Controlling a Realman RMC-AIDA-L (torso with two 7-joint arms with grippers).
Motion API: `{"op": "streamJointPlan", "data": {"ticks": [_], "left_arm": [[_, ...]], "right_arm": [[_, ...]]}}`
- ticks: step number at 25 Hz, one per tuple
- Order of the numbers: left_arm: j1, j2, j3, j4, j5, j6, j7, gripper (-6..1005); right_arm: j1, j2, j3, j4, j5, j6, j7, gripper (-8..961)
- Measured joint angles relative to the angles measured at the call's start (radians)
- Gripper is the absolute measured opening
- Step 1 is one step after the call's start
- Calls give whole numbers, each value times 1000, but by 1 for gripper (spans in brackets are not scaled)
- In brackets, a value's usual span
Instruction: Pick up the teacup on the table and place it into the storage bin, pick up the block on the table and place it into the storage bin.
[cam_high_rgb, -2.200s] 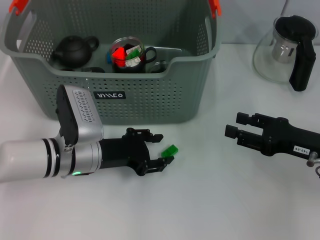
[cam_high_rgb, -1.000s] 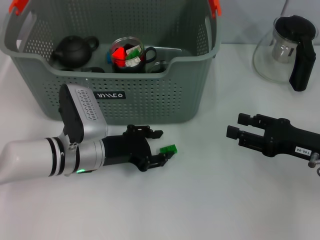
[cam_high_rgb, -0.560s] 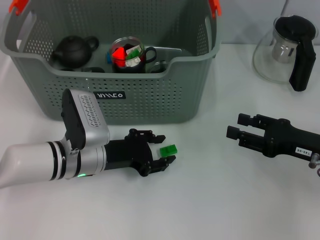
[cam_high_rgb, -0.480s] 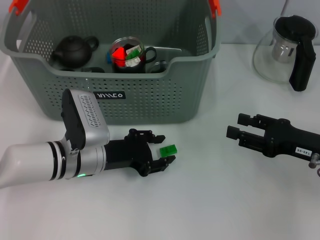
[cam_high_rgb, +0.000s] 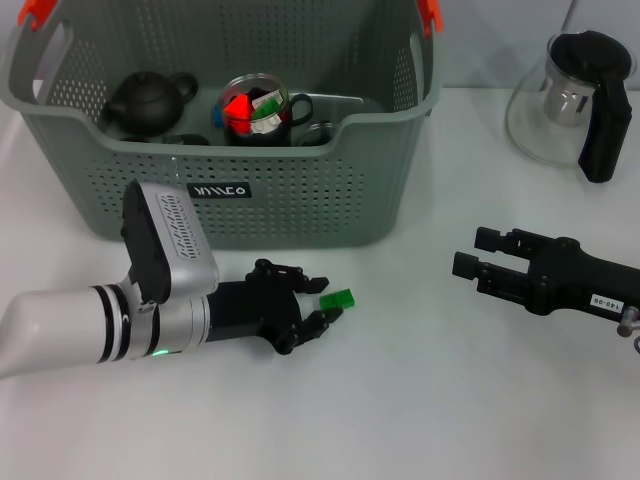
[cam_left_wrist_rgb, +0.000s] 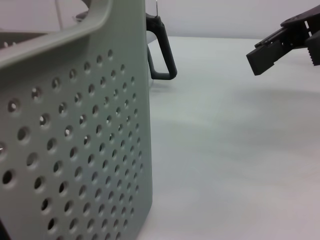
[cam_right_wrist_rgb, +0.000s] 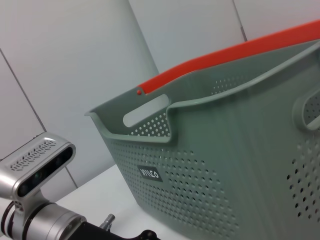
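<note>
Two jobs: one is judged done, one is left.
Storage bin: the large grey perforated plastic basket (cam_high_rgb: 300, 190) with orange-red handle clips and a small black label is stood at the back of the white table (cam_high_rgb: 420, 400).
Teacup: a small clear glass cup (cam_high_rgb: 256, 108) with a dark handle, holding red and green pieces, is seen inside the bin beside a black round teapot (cam_high_rgb: 150, 100); this part is judged complete.
Block: the small green block (cam_high_rgb: 337, 298) is lying on the table just in front of the bin, not yet lifted.
Left gripper: the black left gripper (cam_high_rgb: 308, 302) on its silver arm is laid low along the table, with the jaws spread to a narrow gap; the block is seen just at the fingertips, and whether it is touched cannot be told.
Right gripper: the black right gripper (cam_high_rgb: 478, 262) is held idle over the table well to the right, with its jaws parted and nothing between them.
Bystander: a clear glass kettle (cam_high_rgb: 570, 100) with a black handle is left at the far right corner.
Remaining: the block is still to be gripped, raised over the rim and released into the bin.
</note>
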Motion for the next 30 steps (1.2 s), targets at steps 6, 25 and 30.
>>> {"op": "streamJointPlan", "data": {"ticks": [6, 25, 30], "left_arm": [[-4, 0, 1, 1, 1, -17, 0, 331], [74, 51, -99, 178, 1, 485, -108, 189], [66, 71, -300, 180, -8, 688, -122, 189]], "right_arm": [[0, -1, 2, 0, 0, 0, -2, 675], [6, -5, 3, -1, 4, 0, 0, 674], [11, -4, 10, -2, 7, -5, -6, 673]]}}
